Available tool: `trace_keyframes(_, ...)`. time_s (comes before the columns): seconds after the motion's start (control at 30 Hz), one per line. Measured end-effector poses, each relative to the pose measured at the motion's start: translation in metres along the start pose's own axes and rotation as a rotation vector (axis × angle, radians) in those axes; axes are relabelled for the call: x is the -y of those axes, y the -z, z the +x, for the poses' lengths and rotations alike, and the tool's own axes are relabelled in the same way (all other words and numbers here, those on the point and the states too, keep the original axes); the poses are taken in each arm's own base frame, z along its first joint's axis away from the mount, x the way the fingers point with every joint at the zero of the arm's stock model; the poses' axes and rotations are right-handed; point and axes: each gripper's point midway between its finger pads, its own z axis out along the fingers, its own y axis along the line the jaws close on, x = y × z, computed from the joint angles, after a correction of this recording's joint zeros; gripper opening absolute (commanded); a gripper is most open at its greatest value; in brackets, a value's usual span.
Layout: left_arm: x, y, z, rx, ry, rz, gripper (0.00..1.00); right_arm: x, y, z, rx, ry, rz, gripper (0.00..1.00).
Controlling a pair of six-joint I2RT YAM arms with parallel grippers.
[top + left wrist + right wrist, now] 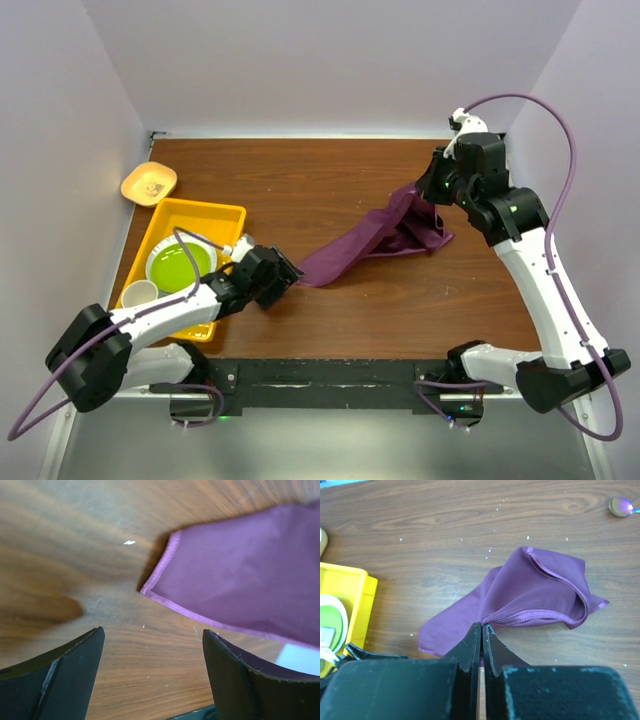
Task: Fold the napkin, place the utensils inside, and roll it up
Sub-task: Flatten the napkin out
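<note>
R gripper [482, 629] pinches the plum napkin [372, 238], jaws shut tight on its hem, cloth draped across the wood table [330, 170]; L gripper [152, 672] hangs w/ jaws wide apart just beside the cloth's near corner, by the yellow tray [215, 212].

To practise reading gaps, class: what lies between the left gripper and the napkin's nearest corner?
Only bare wooden table, shown in the left wrist view between the open left gripper and the napkin.

Left pincer [152, 631] wide, right pincer [482, 626] tight.
</note>
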Motion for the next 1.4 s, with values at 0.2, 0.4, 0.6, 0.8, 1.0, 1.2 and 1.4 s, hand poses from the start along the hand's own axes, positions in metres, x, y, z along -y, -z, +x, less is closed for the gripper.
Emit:
trace_keyframes(0.2, 0.003, -0.009, 0.0, 0.012, 0.141, -0.008, 0.76, -0.001, 0.003, -0.004, 0.01, 0.004, -0.004, 0.0)
trace_keyframes(0.4, -0.008, -0.033, -0.008, 0.067, 0.014, -0.092, 0.73, -0.001, 0.004, -0.004, 0.009, 0.01, -0.007, 0.0)
trace_keyframes(0.6, 0.01, -0.052, -0.016, 0.081, -0.286, -0.073, 0.68, -0.001, 0.011, -0.006, 0.027, 0.023, -0.014, 0.0)
trace_keyframes(0.8, 0.012, -0.053, -0.005, 0.044, -0.4, 0.043, 0.64, 0.0, 0.02, -0.01, 0.052, 0.039, -0.02, 0.0)
trace_keyframes(1.0, 0.02, -0.061, 0.003, 0.013, -0.445, 0.091, 0.52, 0.002, 0.018, -0.006, 0.043, 0.044, -0.018, 0.0)
trace_keyframes(1.2, 0.027, -0.071, 0.012, -0.014, -0.464, 0.115, 0.18, 0.003, 0.015, 0.0, 0.026, 0.046, -0.014, 0.0)
trace_keyframes(1.4, 0.016, -0.057, 0.014, -0.033, -0.481, 0.081, 0.0, 0.004, 0.015, 0.0, 0.026, 0.051, -0.013, 0.0)
